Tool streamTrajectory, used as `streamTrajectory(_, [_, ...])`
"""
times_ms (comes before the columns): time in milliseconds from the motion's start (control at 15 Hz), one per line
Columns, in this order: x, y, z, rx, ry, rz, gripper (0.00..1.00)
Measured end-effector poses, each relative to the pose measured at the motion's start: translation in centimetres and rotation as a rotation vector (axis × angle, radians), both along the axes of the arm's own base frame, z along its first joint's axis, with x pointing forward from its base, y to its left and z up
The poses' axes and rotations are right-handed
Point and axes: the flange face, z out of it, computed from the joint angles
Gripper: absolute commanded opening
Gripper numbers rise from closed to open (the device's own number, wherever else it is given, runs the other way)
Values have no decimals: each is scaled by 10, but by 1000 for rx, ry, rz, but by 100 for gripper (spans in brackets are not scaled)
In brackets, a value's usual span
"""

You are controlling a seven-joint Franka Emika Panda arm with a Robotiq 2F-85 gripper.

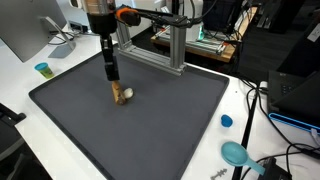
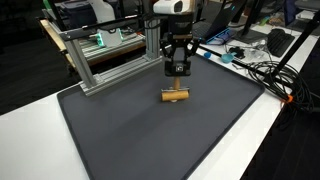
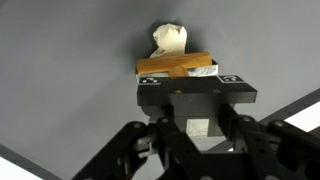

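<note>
The small wooden piece (image 1: 122, 95) is held in the gripper above the dark grey mat (image 1: 150, 130), in the mat's far half and left of its middle in an exterior view. In the wrist view a pale, crumpled bit (image 3: 167, 38) shows just beyond the wooden piece. Whether the two are joined is hard to tell.

The gripper (image 2: 177, 71) holds the wooden piece, pointing straight down. Its fingers are about half open, with the wooden piece gripped between them.

The mat rests on a white table (image 1: 40, 85). An aluminium frame (image 2: 100, 60) stands at the mat's far edge. Off the mat's right edge sit a small blue cap (image 1: 226, 121) and, nearer, a teal scoop-like thing (image 1: 235, 152). A small teal cup (image 1: 42, 69) stands off the left edge.
</note>
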Motion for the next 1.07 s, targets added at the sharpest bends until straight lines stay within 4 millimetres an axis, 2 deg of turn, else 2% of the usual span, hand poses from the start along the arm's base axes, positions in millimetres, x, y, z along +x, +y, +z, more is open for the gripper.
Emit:
streamTrajectory(333, [9,-7,0,-1,-12,-26,21])
streamTrajectory(733, [2,-8,37,-3,-59,5,21])
streamTrajectory(867, [-2,-8,35,-6,-50,12,21])
streamTrajectory(1067, [-9,-7,20,-5,-17,13,21])
